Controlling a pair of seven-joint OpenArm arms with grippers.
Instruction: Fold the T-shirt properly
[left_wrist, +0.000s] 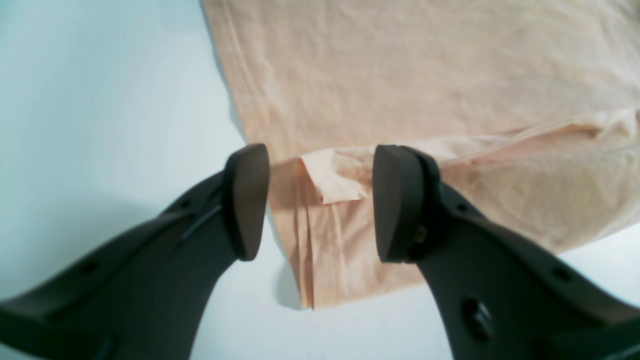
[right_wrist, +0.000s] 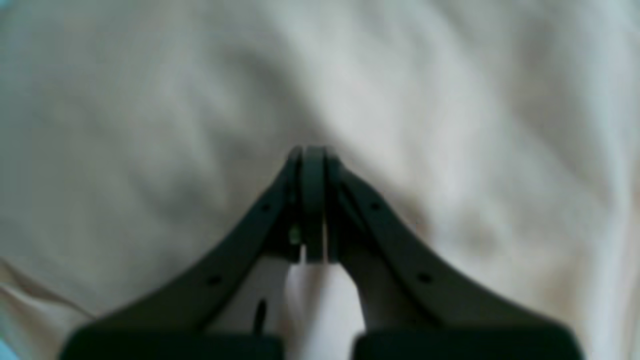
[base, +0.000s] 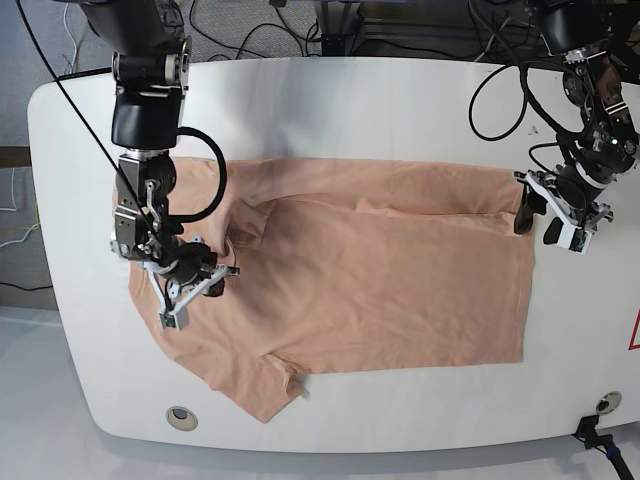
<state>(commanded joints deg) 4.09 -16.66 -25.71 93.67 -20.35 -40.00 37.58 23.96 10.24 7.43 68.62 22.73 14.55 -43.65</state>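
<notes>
Two claws were mine: my left gripper (left_wrist: 320, 202) hung wide open, empty, straddling the hem corner of the T-shirt (base: 380, 270), nearest that end; my right gripper (right_wrist: 312, 200) was pressed closed against the sleeve end. That peach shirt lay wrinkled lengthwise across the white table (base: 330, 100)

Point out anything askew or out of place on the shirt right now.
The T-shirt lies wrinkled, not squared up. A small corner is flipped over at its hem, between the open left gripper fingers. The near sleeve juts out crooked toward the table edge. The right gripper is shut over the fabric.
</notes>
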